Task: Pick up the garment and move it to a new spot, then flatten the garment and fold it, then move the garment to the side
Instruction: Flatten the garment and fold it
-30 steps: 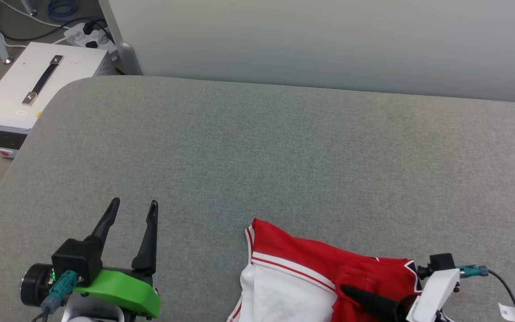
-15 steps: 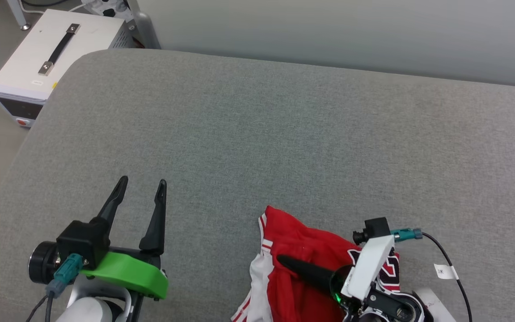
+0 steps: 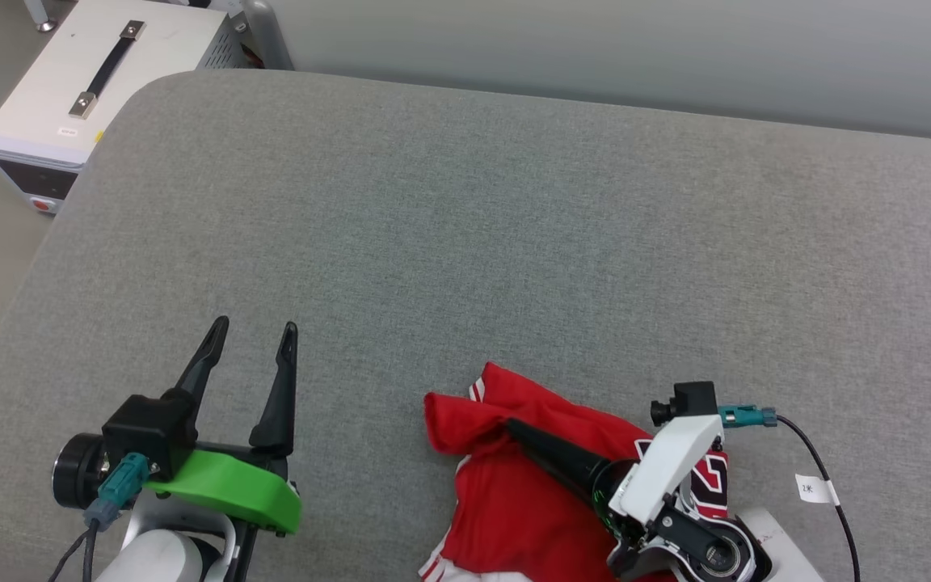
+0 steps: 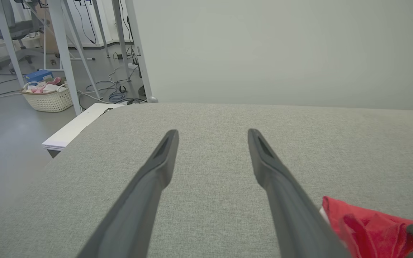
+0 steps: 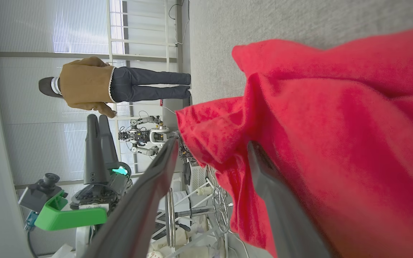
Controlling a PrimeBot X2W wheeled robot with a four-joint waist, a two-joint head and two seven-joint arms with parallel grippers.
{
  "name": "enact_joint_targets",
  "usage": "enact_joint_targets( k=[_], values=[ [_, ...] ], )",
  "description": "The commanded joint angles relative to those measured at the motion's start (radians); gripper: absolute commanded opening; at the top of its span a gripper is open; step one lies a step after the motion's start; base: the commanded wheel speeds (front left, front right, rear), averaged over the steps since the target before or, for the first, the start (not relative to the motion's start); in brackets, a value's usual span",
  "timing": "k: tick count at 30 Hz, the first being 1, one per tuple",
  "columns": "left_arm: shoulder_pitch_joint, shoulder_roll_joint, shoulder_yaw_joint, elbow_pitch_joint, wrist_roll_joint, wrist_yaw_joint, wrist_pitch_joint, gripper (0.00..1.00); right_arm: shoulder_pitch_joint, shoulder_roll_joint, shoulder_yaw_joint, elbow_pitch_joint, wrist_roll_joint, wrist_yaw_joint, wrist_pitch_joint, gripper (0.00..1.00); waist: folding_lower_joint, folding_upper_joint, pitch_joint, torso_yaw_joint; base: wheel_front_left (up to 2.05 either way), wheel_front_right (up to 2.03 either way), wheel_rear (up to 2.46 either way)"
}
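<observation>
At the near right edge of the grey bench [image 3: 514,242], the garment [image 3: 514,501] lies in a loosely folded red bundle. There is a strip of striped trim at its far tip and a scrap of black print beside the robot's wrist, and its lower part runs off the bottom of the head view. The right pincer [image 5: 212,143] is pushed into that bundle with its jaws spread, gripping nothing. In its own wrist view a red fold shows between the two fingers and lies against one of them, loose cloth rather than a pinch. That reads as the folding stage, with part of the shirt just folded over and let go and the flattening already done. Well to the left, the left pincer [image 3: 256,325] hovers wide open over the bench, apart from the garment, fingers pointing across it. It is likely parked there to reach in for a hem or sleeve as the folding goes on. Beyond both arms the bench stretches away as open grey cloth, which appears to be why the shirt sits near the front: there is room ahead to go on folding it. Past the far left corner a white case [image 3: 53,89] with a black handle sits on the floor, and a pale wall [image 3: 595,48] closes the back.
</observation>
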Motion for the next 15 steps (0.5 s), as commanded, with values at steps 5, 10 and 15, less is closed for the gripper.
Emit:
enact_joint_targets(
  k=[5,10,15],
  values=[
    [-0.005,0.001,0.001,0.007,0.006,0.000,-0.008,1.00,-0.023,-0.021,-0.016,-0.075,-0.053,0.000,-0.061,1.00,-0.0001,0.0000,-0.039,-0.020,0.00,0.00,0.00],
    [0.011,0.005,-0.003,0.004,0.006,0.010,-0.002,1.00,-0.020,-0.063,-0.073,-0.155,-0.212,0.000,-0.220,1.00,-0.0001,0.0000,-0.066,-0.034,0.00,0.00,0.00],
    [0.028,0.005,-0.003,0.002,0.002,0.020,-0.002,1.00,0.004,-0.083,-0.194,-0.180,-0.480,0.000,-0.367,1.00,-0.0001,0.0000,-0.088,-0.052,0.00,0.00,0.00]
  ],
)
